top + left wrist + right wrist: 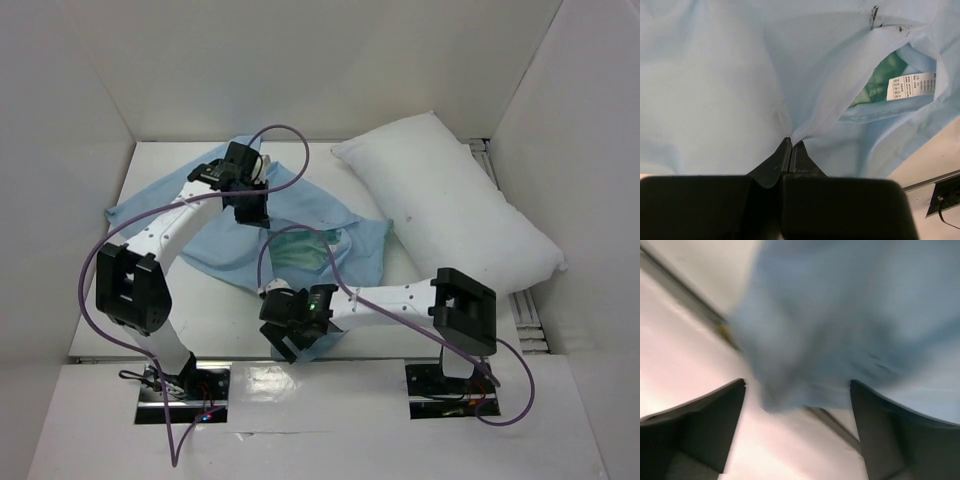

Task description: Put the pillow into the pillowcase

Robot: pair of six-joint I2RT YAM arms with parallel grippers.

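**Left gripper pinches the pillowcase; pillow lies outside it at far right**

The pillowcase [215, 255] is spread in wrinkles across the left and middle of the table [405, 268]. It is pale blue, with a green patch showing near its centre.

The left gripper [250, 207] is raised above the far-middle part of the cloth. In the left wrist view its jaws are pressed together, and the left gripper [791, 149] has a raised fold of the pillowcase [715, 75] nipped between the tips. Up and to the right of that pinch the cloth gapes open. Inside the gap are the green lining and a white care label [912, 86].

The right gripper [290, 335] sits at the near edge of the table, over the near corner of the pillowcase. In the right wrist view the right gripper [797, 384] is spread wide. A blurred corner of the pillowcase [850, 315] hangs down into the gap between its fingers [715, 425]. Whether the cloth touches either finger cannot be told.

The pillow [450, 215] is plump and white. It lies on a diagonal at the far right of the table, running from the back wall toward the right wall. Its near-left side is just beside the pillowcase's right edge, and no part of it is inside the sack. It lies well apart from both grippers.
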